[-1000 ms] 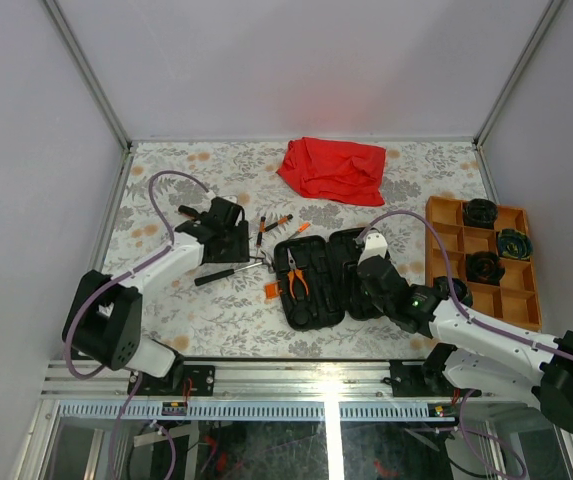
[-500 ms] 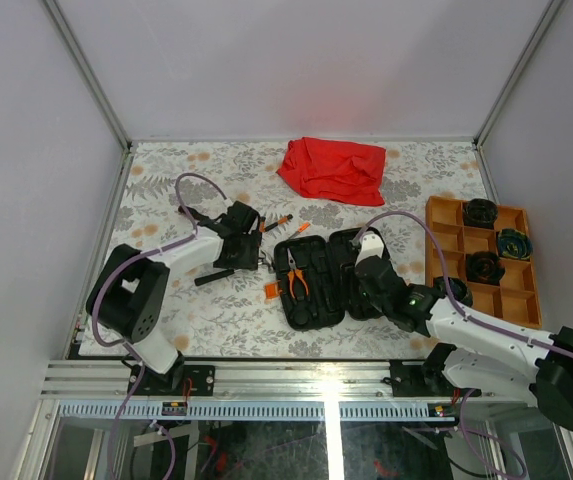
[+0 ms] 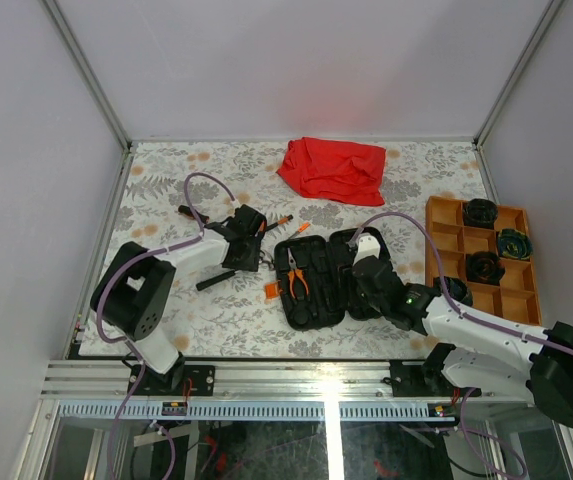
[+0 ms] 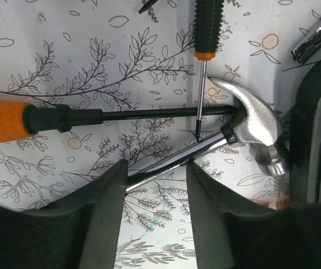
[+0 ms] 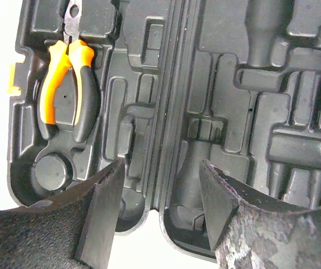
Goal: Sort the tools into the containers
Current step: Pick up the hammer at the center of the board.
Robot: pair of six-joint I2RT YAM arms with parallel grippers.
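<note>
A steel-headed hammer [image 4: 252,126] lies on the patterned table beside the black case [image 3: 346,285]. Its shaft [image 4: 171,162] runs down-left across the gap at the tips of my left gripper [image 4: 156,174], which is low over it with the jaws apart. An orange-handled screwdriver [image 4: 3,120] and a black-handled screwdriver [image 4: 208,22] cross near the hammer head. The case lies open with orange pliers [image 5: 65,84] in its left half. My right gripper [image 5: 160,185] hovers open over the case's hinge, holding nothing. The orange tray [image 3: 434,240] stands at the right.
A red cloth [image 3: 333,168] lies at the back of the table. More small screwdrivers [image 3: 278,221] lie behind the case, and a black handle [image 3: 212,281] sticks out left of my left gripper [image 3: 248,245]. Several tray compartments hold black round items [image 3: 484,267].
My left arm has swung right toward the case and come down over the hammer shaft, and its jaws have narrowed. The right arm has barely shifted.
</note>
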